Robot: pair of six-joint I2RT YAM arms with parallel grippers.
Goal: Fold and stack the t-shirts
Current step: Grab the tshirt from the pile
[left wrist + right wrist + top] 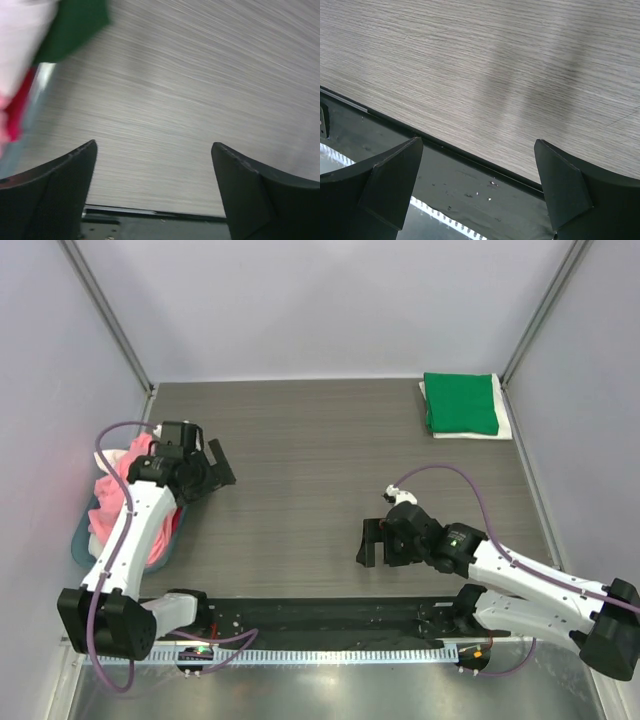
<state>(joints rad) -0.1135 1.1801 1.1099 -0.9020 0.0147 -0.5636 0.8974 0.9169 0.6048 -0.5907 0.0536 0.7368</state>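
Top external — folded green t-shirt

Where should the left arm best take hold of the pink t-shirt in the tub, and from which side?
Grip the raised bunch of the pink t-shirt from above. It lies crumpled in a heap rising over the rim of the teal tub, so folds stick up, and the walls likely block a side approach. The left gripper, open, is nearest.

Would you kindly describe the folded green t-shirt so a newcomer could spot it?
Start at the grey table and look to its far right corner. There a green t-shirt lies folded on a white one; the other shirts lie crumpled in the tub at left.
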